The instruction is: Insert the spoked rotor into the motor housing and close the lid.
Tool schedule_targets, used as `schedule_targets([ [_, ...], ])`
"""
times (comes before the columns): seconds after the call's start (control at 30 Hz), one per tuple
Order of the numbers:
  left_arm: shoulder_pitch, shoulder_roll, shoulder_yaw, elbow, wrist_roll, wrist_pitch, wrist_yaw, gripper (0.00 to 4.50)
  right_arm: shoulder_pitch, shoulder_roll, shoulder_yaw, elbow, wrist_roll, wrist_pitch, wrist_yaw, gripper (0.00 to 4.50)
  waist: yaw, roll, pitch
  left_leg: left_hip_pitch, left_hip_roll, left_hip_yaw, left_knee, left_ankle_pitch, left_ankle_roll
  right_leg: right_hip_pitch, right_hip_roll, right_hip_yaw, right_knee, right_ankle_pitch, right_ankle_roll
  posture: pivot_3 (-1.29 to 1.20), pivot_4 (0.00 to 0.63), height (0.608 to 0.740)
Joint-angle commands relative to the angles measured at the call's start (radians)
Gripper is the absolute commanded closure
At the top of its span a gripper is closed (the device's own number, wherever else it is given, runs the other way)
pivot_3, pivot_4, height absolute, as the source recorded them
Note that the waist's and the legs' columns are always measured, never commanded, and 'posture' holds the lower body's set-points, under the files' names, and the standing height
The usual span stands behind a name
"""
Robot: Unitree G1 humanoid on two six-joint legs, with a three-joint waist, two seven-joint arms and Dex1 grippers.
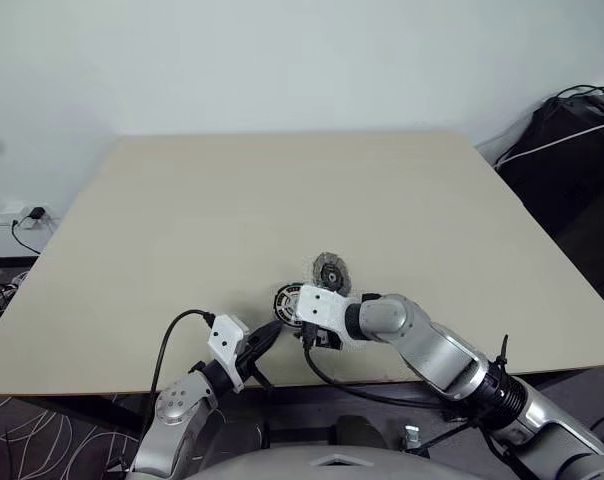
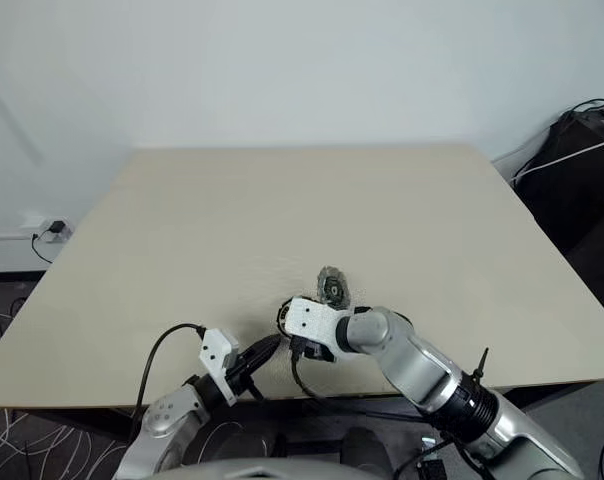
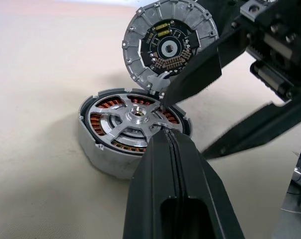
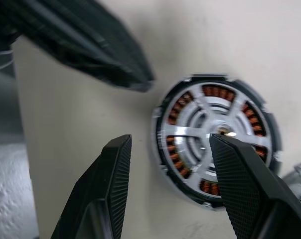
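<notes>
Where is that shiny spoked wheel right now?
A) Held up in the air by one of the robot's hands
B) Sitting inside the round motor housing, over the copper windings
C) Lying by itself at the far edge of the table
B: the spoked rotor sits in the motor housing, copper windings showing between its spokes, and the lid is still off beside it.

— Was there any writing to read on the lid (image 3: 169,46), with its circuit board facing up?

— No. The board carried small components and copper traces, but no letters or numbers could be made out.

— And the motor housing (image 3: 121,144) or the spoked rotor (image 3: 135,118) in it?

— Bare metal and copper windings, no marking legible.

— The surface (image 1: 232,200)?

— Plain, no label or sign.
</notes>
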Motion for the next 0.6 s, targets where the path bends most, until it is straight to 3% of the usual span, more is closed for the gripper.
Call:
schedule_targets([
  [0.03, -0.009, 0.001, 0.003, -0.002, -0.009, -0.024, -0.007, 4.50, -0.004, -0.003, 0.007, -0.021, -0.034, -0.039, 0.011, 1.82, 0.001, 0.000, 0.000, 0.000, 0.000, 0.000, 0.000, 0.000, 0.000, 0.000, 0.000, 0.000, 0.000, 0.000, 0.000, 0.00, 0.000, 0.740],
  [0.5, -0.008, 0.001, -0.001, -0.006, -0.008, -0.029, -0.006, 4.50, 0.004, 0.028, 0.015, 0.108, -0.106, -0.084, 0.030, 1.82, 0.002, 0.000, 0.000, 0.000, 0.000, 0.000, 0.000, 0.000, 0.000, 0.000, 0.000, 0.000, 0.000, 0.000, 0.000, 0.00, 0.000, 0.740],
  [0.6, -0.005, 0.000, -0.002, -0.014, -0.007, -0.024, -0.003, 4.50, 0.004, 0.035, 0.014, 0.131, -0.122, -0.091, 0.027, 2.44, 0.002, -0.001, 0.000, 0.002, 0.000, 0.000, 0.000, 0.000, 0.000, 0.001, 0.000, 0.000, 0.000, 0.000, 0.000, 0.00, 0.000, 0.740],
])
